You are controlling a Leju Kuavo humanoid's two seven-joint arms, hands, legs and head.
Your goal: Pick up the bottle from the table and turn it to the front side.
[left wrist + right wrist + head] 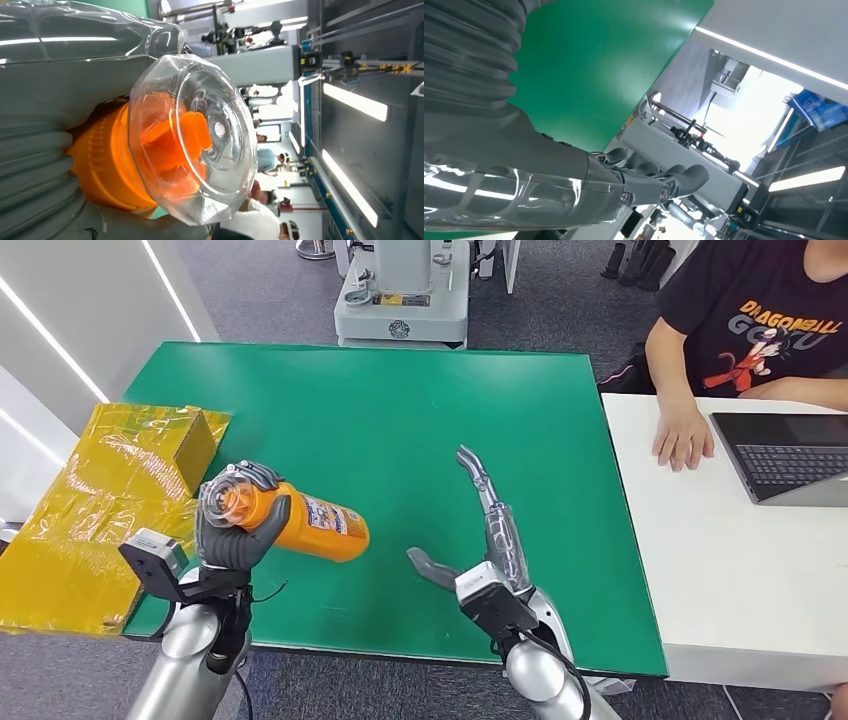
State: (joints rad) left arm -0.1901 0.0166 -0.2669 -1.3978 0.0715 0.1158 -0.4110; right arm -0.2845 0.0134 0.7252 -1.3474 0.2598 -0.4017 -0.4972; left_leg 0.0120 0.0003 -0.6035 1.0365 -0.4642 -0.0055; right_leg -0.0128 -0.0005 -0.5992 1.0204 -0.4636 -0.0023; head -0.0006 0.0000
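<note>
Green bench [400, 420] on grey floor [560, 300], white desk [720, 580] beside it, grey machine [402, 300] behind, ceiling strip lights [355, 102].

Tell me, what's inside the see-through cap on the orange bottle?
Inside the clear cap sits an orange nozzle, on top of the orange bottle. The left hand grips the bottle near the cap and covers part of the bottle's body there.

The bottle [318, 527] is orange with a clear faceted cap [200, 135] and a white printed label. The worktop [400, 440] is bright green. Yellow crinkled wrapping [90, 510] lies beside it. The left hand's fingers [262, 525] are dark grey. The neighbouring desk [730, 570] is white.
</note>
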